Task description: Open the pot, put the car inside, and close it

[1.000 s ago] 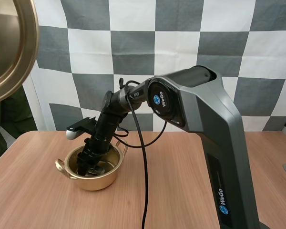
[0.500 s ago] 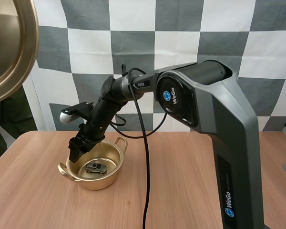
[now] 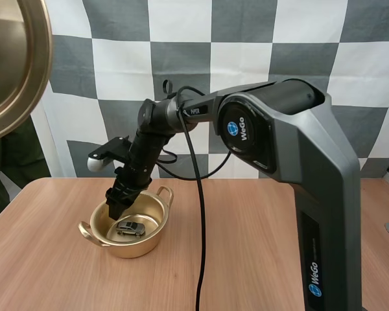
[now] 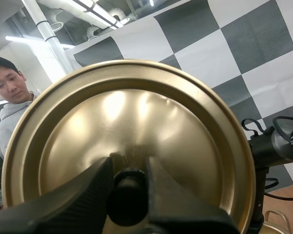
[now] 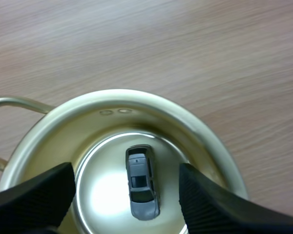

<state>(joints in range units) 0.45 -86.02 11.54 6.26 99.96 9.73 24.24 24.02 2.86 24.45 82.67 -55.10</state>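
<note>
Right wrist view looks straight down on the car [image 5: 142, 183], which lies flat on its wheels on the floor of the pot [image 5: 205, 141], near the middle and touching no wall. On both sides of it my own fingers [image 5: 34, 195] stand wide apart with nothing between them. In the high view the right gripper [image 3: 118, 206] hangs just above the pot's far left rim, clear of the car. One second ago this gripper was deep inside the pot and hid the car; half a second ago it was already lifted and the car lay free on the bottom; now it is a little higher and the car has not moved with it. So I judge that the car is released and the second step is done. The left gripper [image 4: 128, 187] is clamped on the knob [image 4: 128, 200] of the lid [image 4: 136, 112], held high and well apart from the pot, at the left side over the table [image 3: 246, 246]. What remains, I think, is to take the right arm away and then bring the lid down on the pot.
</note>
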